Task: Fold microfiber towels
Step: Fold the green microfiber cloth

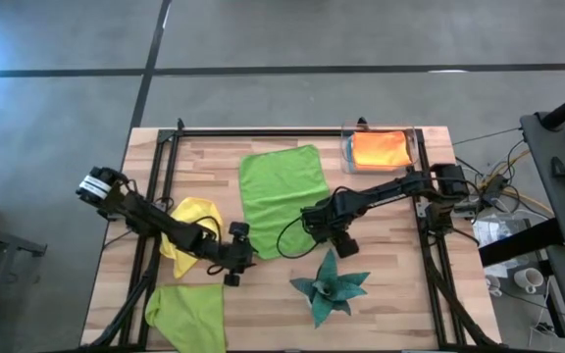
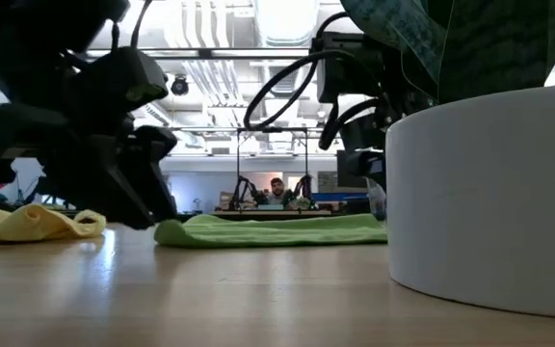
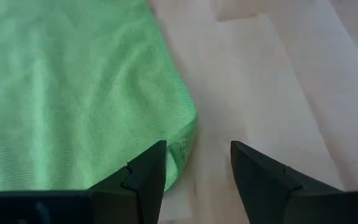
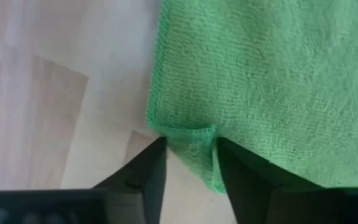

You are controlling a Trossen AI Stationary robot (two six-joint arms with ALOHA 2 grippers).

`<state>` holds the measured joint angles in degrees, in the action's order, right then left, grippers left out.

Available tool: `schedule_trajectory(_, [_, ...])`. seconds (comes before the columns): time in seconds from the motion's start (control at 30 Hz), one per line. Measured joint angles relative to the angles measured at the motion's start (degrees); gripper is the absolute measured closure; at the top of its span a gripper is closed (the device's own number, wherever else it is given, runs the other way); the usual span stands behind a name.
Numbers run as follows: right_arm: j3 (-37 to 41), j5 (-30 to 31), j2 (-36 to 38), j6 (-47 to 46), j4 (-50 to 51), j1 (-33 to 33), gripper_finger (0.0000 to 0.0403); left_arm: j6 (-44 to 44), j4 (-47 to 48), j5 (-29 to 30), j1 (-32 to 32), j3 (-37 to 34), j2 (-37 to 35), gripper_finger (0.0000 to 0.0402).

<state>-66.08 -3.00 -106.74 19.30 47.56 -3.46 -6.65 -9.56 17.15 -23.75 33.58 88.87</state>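
A lime green microfiber towel (image 1: 281,188) lies spread flat mid-table; its near edge (image 2: 277,231) shows in the low view. My right gripper (image 4: 191,163) points down at its near right corner and is closing on it. My left gripper (image 3: 197,171) slants down at the near left corner (image 3: 182,146), open, with the corner's edge just inside its fingers. A crumpled yellow towel (image 1: 196,218) lies by the left arm. A second lime green towel (image 1: 186,312) lies at the near left. An orange towel (image 1: 381,149) sits in a clear bin. My left gripper: I cannot tell whether its finger (image 3: 148,177) touches the towel's corner beside it. My right gripper is closing on the towel's near right corner (image 4: 191,138) with its two fingers, from above, pointing down. The cloth puckers into a small fold between them. The rest of the towel lies flat on the table.
A dark teal spiky star-shaped object (image 1: 330,284) stands near the front edge, right of centre, and fills the low view's right as a white pot (image 2: 489,193). The clear bin (image 1: 346,157) is at the far right. A person shows far behind the table (image 2: 277,188).
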Motion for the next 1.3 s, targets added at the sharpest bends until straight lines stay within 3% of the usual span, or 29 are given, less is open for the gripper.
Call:
schedule_trajectory(0.33, [0.1, -0.2, 0.0, -1.2, -0.5, 0.0, 0.0341, -0.5, -0.6, 0.7, 0.2, 0.1, 3.1, 0.0247])
schedule_trajectory(0.4, [0.1, -0.2, 0.0, -1.3, -0.5, 0.0, 0.0350, -0.5, -0.5, 0.7, 0.2, 0.5, 3.7, 0.0270])
schedule_trajectory(0.53, [-0.9, -0.2, 0.1, -3.1, 0.6, -0.3, 0.0372, -0.5, -0.6, 2.0, 0.2, 1.4, 3.2, 0.0366])
schedule_trajectory(0.6, [-2.5, -0.1, 0.4, -3.5, 2.7, -0.7, 0.0385, -1.5, -0.5, 2.7, 0.2, 1.6, 1.8, 0.0390])
schedule_trajectory(0.93, [-8.4, 0.0, 4.3, -7.2, 9.8, -3.6, 0.0394, -5.1, 0.4, 2.9, -3.0, 1.8, -7.8, 0.0401])
schedule_trajectory(1.1, [-8.4, 0.1, 7.1, -13.0, 10.8, -6.2, 0.0394, -9.3, 9.7, 7.6, -7.7, 5.4, -10.8, 0.0401])
schedule_trajectory(1.17, [-8.4, 2.2, 8.6, -15.1, 10.3, -7.0, 0.0394, -10.8, 15.6, 11.3, -9.0, 7.3, -11.7, 0.0401])
schedule_trajectory(1.3, [-8.4, 16.0, 10.6, -18.0, 9.7, -7.1, 0.0394, -13.7, 26.6, 19.9, -8.4, 9.9, -13.9, 0.0401])
